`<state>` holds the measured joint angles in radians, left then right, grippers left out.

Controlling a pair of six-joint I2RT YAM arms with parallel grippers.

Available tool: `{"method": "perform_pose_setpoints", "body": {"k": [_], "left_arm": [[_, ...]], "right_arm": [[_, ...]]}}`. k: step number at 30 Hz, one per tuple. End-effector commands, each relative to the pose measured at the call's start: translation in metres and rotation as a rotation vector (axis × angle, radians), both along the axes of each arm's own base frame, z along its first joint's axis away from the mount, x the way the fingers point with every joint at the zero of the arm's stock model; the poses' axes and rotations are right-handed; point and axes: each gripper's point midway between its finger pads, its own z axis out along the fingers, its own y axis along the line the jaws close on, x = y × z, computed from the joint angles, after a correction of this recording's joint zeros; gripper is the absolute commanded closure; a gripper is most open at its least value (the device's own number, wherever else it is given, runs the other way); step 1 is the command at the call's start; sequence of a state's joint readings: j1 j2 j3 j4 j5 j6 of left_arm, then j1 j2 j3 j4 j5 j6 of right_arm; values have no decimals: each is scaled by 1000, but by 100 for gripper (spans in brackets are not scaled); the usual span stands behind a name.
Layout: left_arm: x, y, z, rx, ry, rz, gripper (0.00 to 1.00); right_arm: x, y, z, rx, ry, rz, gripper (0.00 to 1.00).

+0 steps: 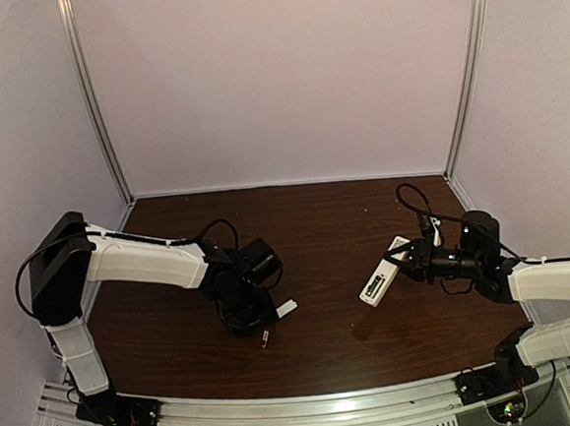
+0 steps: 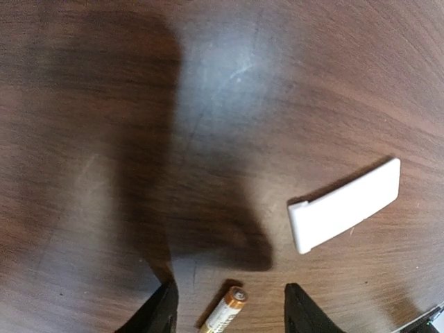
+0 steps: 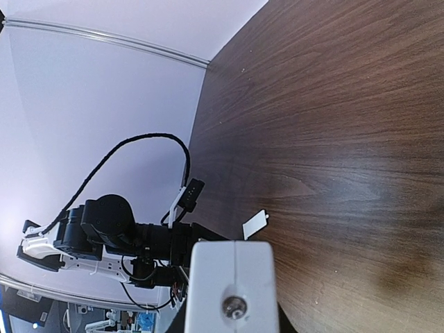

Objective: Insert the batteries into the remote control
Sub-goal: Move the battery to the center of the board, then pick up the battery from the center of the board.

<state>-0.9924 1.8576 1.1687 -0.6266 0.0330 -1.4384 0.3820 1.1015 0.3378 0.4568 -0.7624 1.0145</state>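
**Mira:** Dark wooden counter [image 1: 325, 220] between pale walls. Where does the battery [image 2: 224, 311] lie from the left fingers [image 2: 161, 316]?

**Tomas:** Right between them, flat on the counter. The two tips stand apart, one at each side, and neither touches it.

**Mira:** And its long axis?

**Tomas:** It is slanted, with the gold end pointing away from the wrist, toward the white cover [image 2: 345, 206], which lies near but apart. So the fingers would close across the body at an angle, not square. Probably a small turn of the wrist is needed first.

**Mira:** Which arm is nearer?

**Tomas:** The left one, clearly. The right fingers [image 1: 404, 259] are well apart from it, on the other side. They are closed on one end of the remote control [image 1: 378, 284] and hold it well above the counter, as it seems.

**Mira:** And a second battery?

**Tomas:** It cannot be seen in any view.
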Motion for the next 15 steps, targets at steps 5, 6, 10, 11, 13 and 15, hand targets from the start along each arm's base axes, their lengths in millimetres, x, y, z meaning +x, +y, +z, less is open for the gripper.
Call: {"method": "perform_pose_setpoints", "body": {"k": [5,6,10,11,13,15], "left_arm": [[40,0,81,-10,-374,-358,25],[42,-3,93,-7,-434,-471,23],[34,-7,131,-9,-645,-852,15],[32,-9,136,-1,-685,-952,14],[26,-6,136,52,-715,-1123,14],[15,-4,128,94,-734,-1327,4]], "right_arm": [[-3,6,13,14,-42,44,100],[-4,7,13,19,-39,52,100],[-7,11,15,27,-33,89,100],[-10,13,15,33,-27,109,100],[-12,15,15,45,-8,133,100],[-15,18,14,57,12,160,100]]}}
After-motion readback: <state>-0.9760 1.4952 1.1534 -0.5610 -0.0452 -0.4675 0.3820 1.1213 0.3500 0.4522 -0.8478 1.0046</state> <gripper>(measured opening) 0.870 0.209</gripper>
